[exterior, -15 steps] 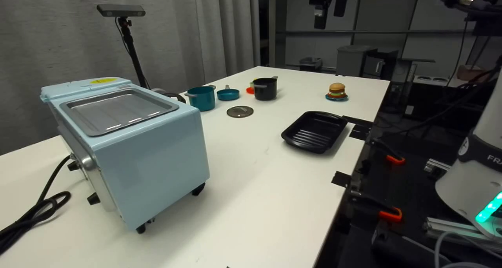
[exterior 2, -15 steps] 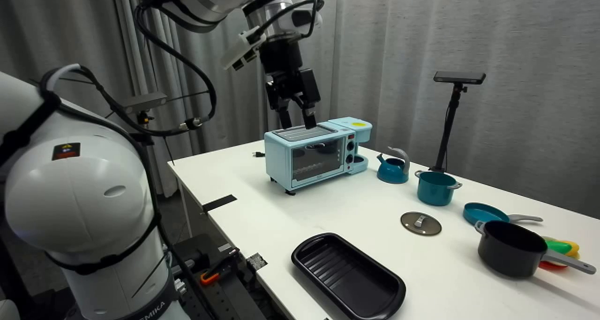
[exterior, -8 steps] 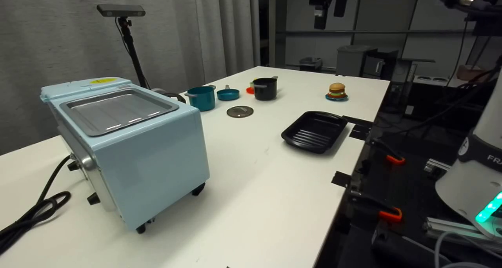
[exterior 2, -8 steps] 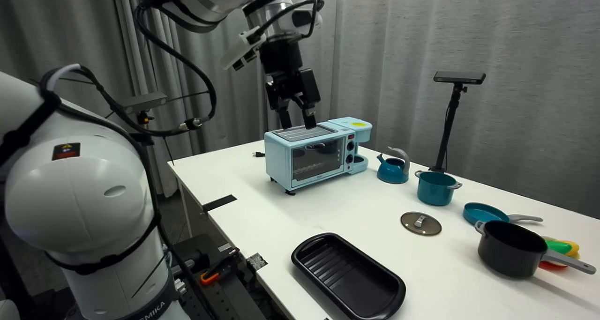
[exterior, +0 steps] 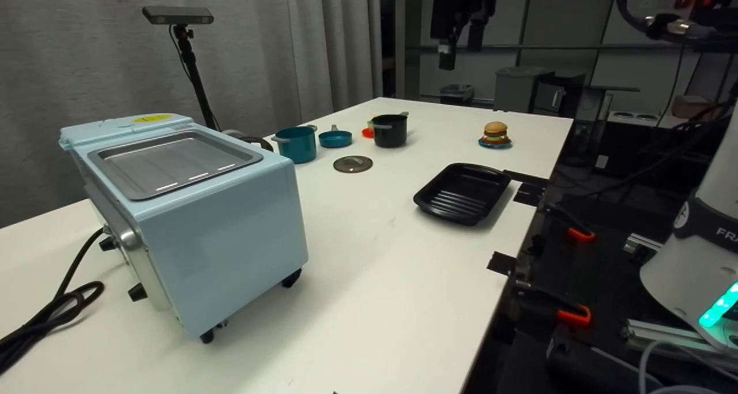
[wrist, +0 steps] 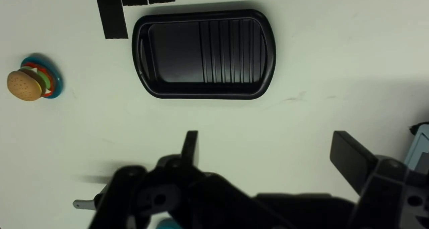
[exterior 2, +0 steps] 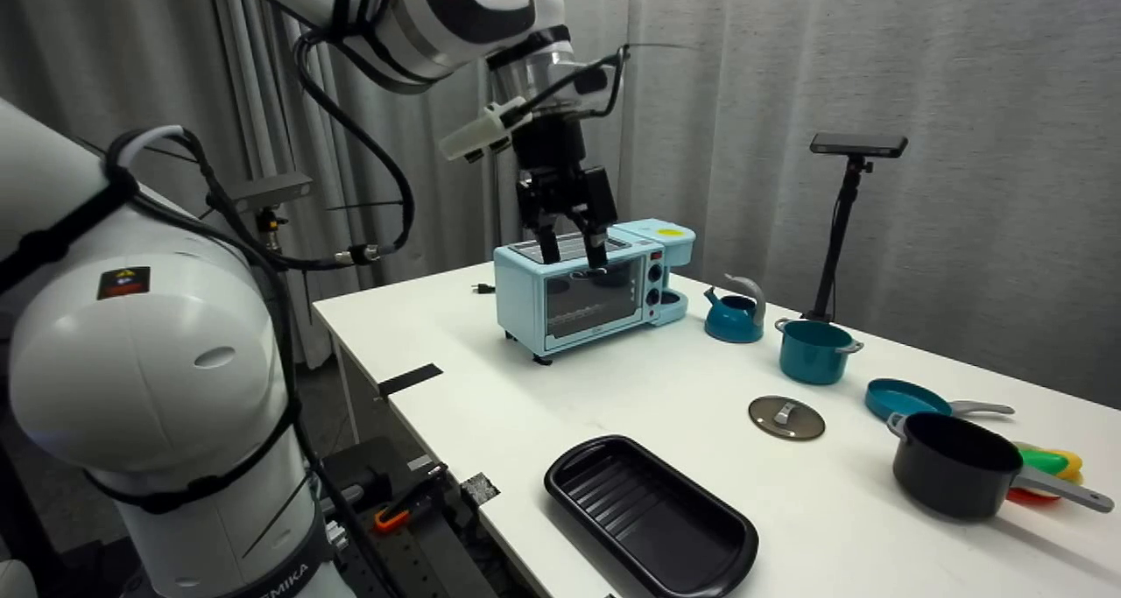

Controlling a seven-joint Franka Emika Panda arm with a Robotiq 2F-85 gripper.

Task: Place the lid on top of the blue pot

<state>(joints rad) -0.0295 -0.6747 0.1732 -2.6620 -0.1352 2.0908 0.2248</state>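
The lid (exterior 2: 786, 418) is a flat round dark grey disc with a grey handle on top. It lies on the white table and also shows in an exterior view (exterior: 353, 164). The blue pot (exterior 2: 814, 353), with two grey handles, stands upright and uncovered just behind the lid; it also shows in an exterior view (exterior: 294, 147). My gripper (exterior 2: 573, 252) hangs high above the table, well apart from the lid. In the wrist view the gripper (wrist: 265, 136) is wide open with nothing between its fingers. There the lid cannot be made out, and a bit of blue shows at the bottom edge.
A black tray (exterior 2: 652, 515) lies near the table's front edge. A black pot (exterior 2: 955, 467) and a blue pan (exterior 2: 905, 399) stand beyond the lid. A blue kettle (exterior 2: 734, 318) and a light blue toaster oven (exterior 2: 591, 300) stand on another side. A toy burger (exterior: 495, 134) sits farther off.
In the last half second my gripper has moved lower and, in an exterior view, to the right. It stays open. The lid, the pot and the other objects have not moved.
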